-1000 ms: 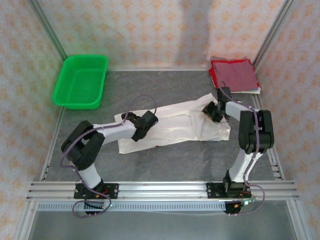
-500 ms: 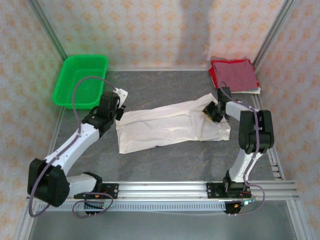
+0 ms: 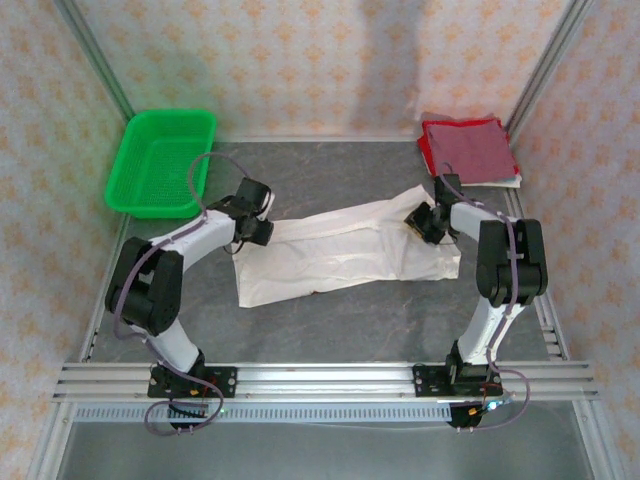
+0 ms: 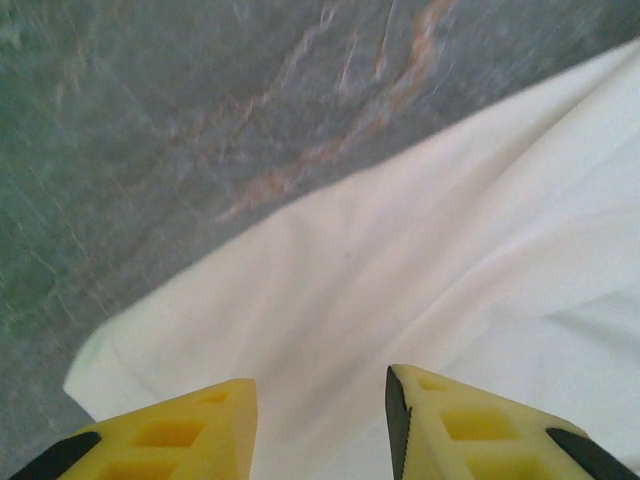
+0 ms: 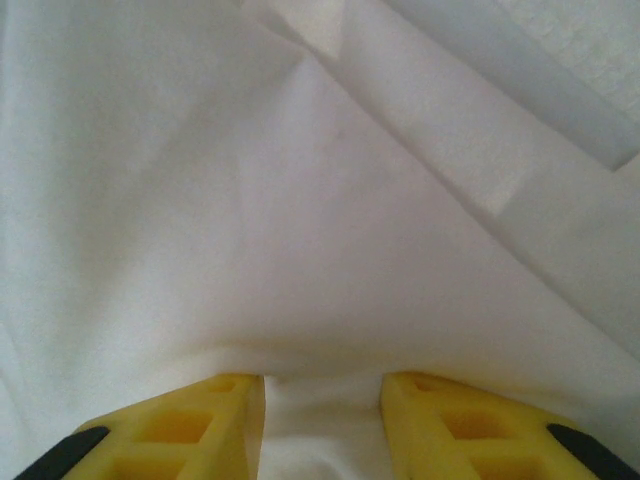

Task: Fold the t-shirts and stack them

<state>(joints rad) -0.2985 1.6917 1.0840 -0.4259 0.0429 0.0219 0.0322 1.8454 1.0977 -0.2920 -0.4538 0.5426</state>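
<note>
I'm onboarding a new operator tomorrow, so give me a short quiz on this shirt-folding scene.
1. True or false: the red shirt lies folded at the far right corner of the table.
2. The right gripper grips: A the red shirt, B the white shirt, C nothing.
3. Fill in: the left gripper is at the white shirt's ____ end.

Key: 1 true. 2 C, its fingers stand apart in the right wrist view. 3 left.
</note>
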